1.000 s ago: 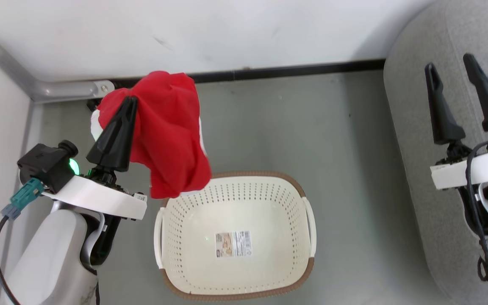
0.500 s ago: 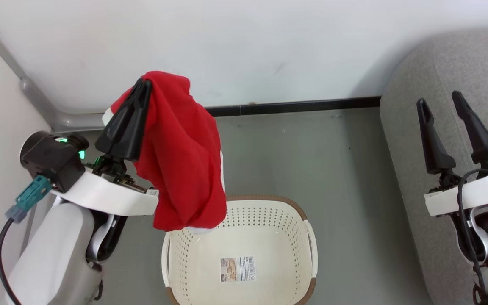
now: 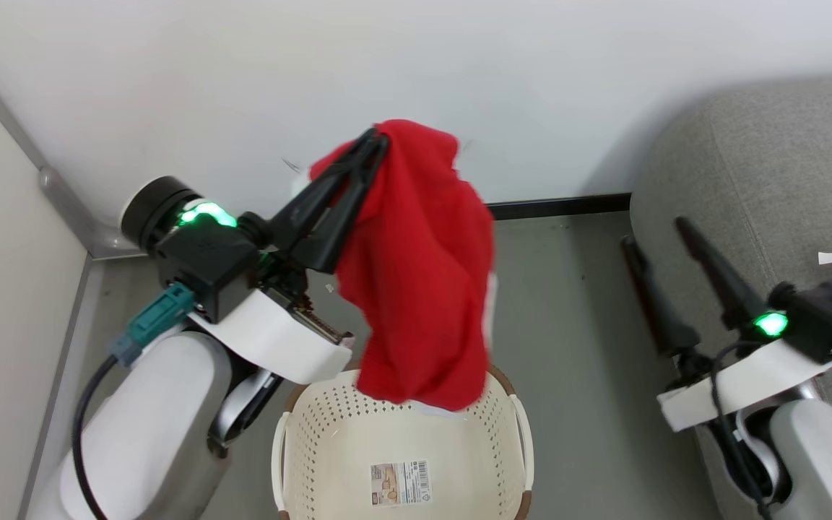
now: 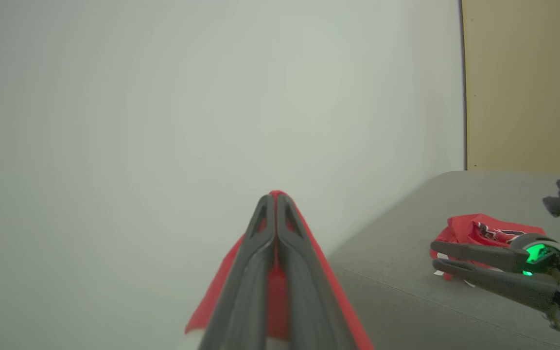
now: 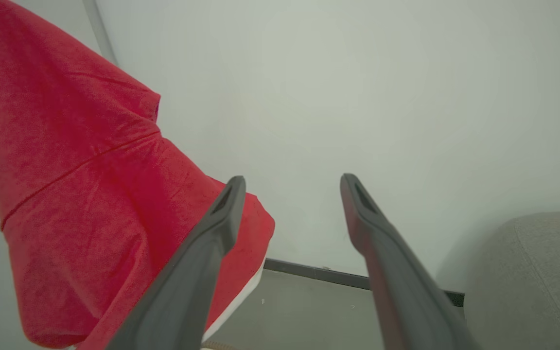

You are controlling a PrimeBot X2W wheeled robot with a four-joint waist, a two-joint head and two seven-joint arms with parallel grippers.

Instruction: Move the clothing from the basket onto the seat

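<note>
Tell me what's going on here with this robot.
The robot's left hand is shut on a red fabric garment with white trim, which hangs above the cream perforated plastic basket with a brown rim. Its right hand is open and holds nothing, by the grey fabric sofa. Another red garment with lettering already lies on that sofa.

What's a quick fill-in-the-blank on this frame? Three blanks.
The left gripper is shut on a ____ fabric garment with white trim, hanging above the cream-white perforated plastic basket.
The right gripper is ____ and holds nothing.
A second garment lies on the ____ upholstered sofa.
Missing: red; open; grey.
</note>
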